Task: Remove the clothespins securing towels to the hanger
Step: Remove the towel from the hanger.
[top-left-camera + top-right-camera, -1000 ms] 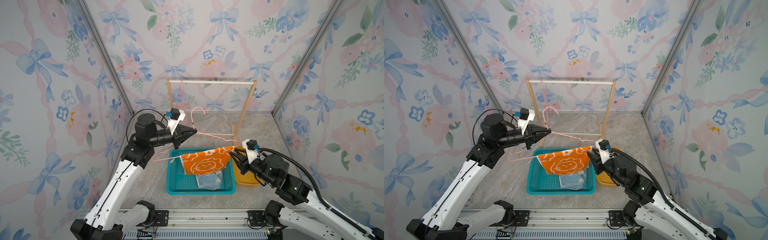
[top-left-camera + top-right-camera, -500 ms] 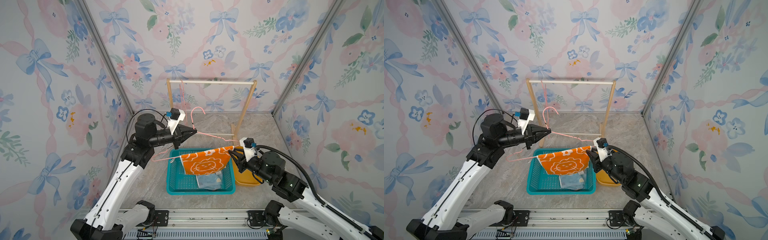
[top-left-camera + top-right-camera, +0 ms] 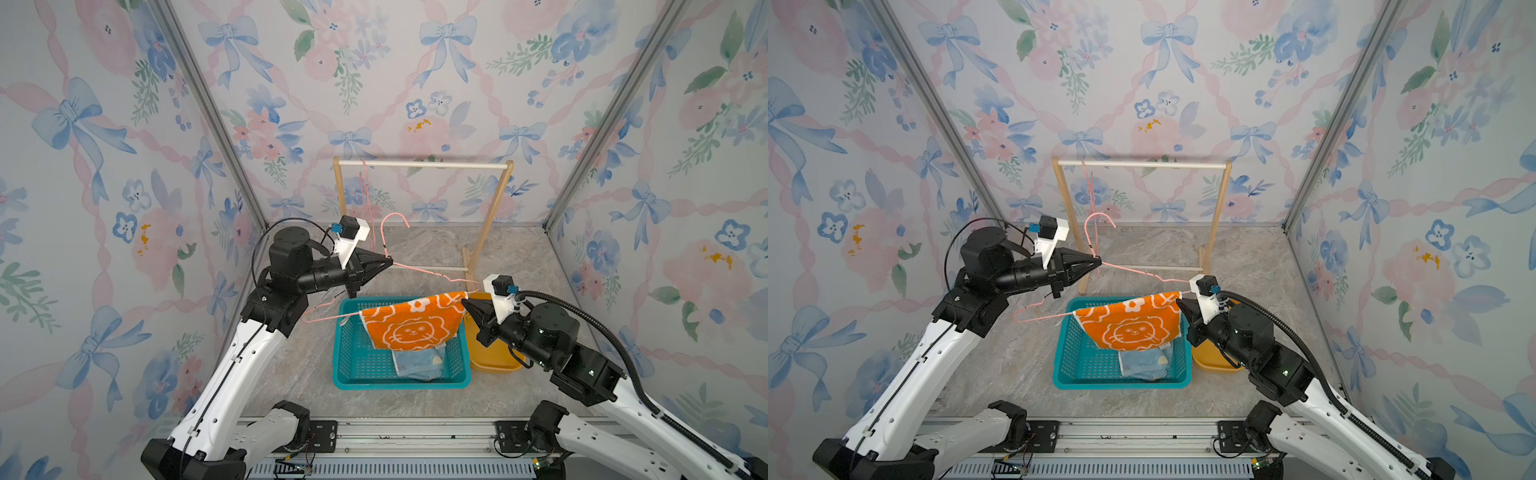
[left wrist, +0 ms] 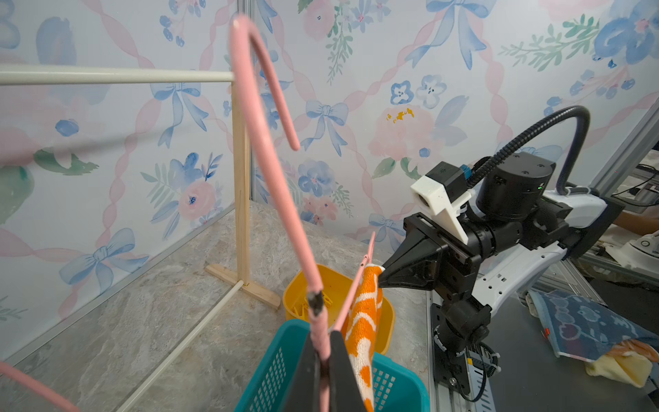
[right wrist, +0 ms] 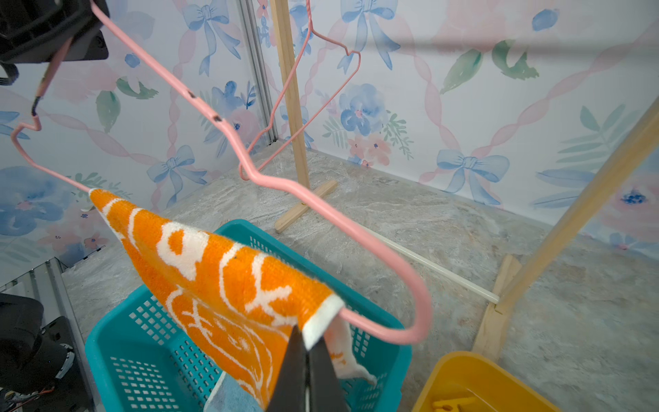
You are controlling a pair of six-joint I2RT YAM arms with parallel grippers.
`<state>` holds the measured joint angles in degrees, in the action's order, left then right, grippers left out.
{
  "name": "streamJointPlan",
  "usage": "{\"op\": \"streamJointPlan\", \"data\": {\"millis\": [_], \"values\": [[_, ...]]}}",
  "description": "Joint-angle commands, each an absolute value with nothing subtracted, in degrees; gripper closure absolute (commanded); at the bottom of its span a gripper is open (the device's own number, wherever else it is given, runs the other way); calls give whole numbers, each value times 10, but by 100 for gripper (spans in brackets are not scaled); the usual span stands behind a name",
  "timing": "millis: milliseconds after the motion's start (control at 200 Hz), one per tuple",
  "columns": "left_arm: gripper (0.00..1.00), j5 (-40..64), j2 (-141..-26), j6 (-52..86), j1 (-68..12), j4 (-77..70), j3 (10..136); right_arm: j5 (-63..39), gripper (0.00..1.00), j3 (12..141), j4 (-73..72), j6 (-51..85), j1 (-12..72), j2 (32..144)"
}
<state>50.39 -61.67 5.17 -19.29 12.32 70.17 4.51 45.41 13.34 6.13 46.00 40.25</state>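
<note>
A pink wire hanger [image 3: 419, 269] [image 5: 321, 207] is held level above the teal basket. My left gripper [image 3: 388, 262] [image 4: 322, 353] is shut on its neck, just below the hook. The orange towel [image 3: 409, 326] [image 5: 221, 278] with white lion outlines is draped over the hanger's lower bar. At the towel's right end my right gripper [image 3: 465, 303] [image 5: 306, 342] is shut, and the white-edged corner sits between its tips. The light blue towel [image 3: 417, 361] [image 5: 228, 396] lies in the basket. The only clothespins [image 5: 451, 403] I see are yellow ones lying in the yellow bin.
The teal basket [image 3: 345, 353] sits in the middle of the floor, with the yellow bin [image 3: 494, 365] touching its right side under my right wrist. A wooden rack [image 3: 419, 165] stands at the back, and a second pink hanger [image 3: 365, 187] hangs at its left end.
My right gripper has stayed at the orange towel's right corner and closed on it. The left arm and the hanger have stayed put.
</note>
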Motion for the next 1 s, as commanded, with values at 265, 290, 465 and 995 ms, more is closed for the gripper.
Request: {"op": "streamJointPlan", "data": {"millis": [265, 290, 465, 995], "values": [[100, 493, -622, 51, -182, 112, 703, 17, 100, 569, 186, 8, 496, 433], [100, 492, -623, 51, -182, 112, 702, 12, 100, 580, 188, 5, 498, 437], [100, 485, -627, 50, -179, 112, 700, -25, 100, 658, 204, -17, 507, 479], [100, 474, -631, 50, -172, 112, 698, -84, 100, 839, 233, -58, 539, 560]]}}
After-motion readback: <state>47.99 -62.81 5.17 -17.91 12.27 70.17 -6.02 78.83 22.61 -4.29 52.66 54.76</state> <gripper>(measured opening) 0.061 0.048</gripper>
